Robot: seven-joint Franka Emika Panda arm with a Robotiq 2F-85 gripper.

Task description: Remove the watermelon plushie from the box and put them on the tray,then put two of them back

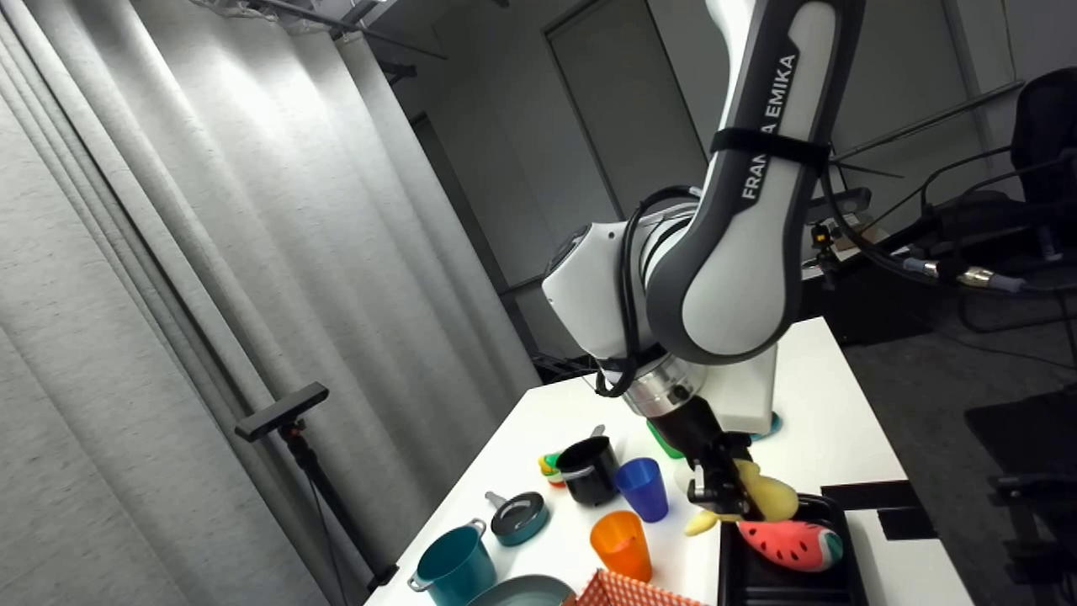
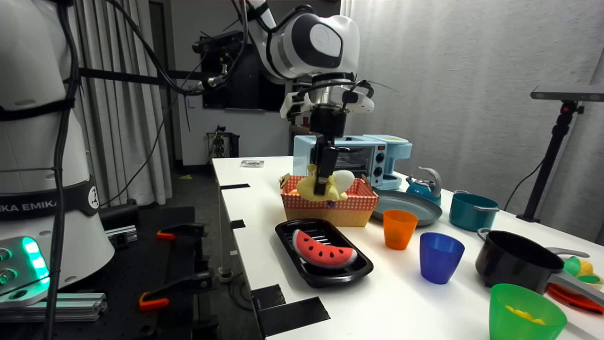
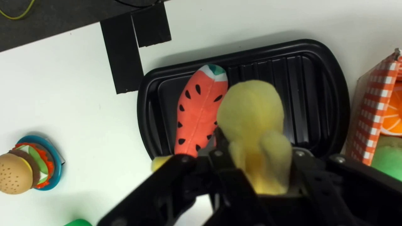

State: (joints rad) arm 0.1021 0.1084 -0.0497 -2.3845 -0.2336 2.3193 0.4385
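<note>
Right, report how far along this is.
Done: the watermelon plushie lies on the tray. In hand: a yellow plush toy, held up in the claw. Likely left: setting it on the tray, then returning two to the checked box, where an orange slice shows.

The white table (image 2: 387, 293) carries tray (image 2: 337, 278), box (image 2: 337, 215), cups (image 2: 440, 259) (three).

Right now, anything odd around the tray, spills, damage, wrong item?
One oddity: the gripper holds a yellow plush toy above the black tray, yet the task names only watermelon toys. The watermelon slice in the tray looks intact, though partly hidden in the wrist view. I see no spill.
</note>
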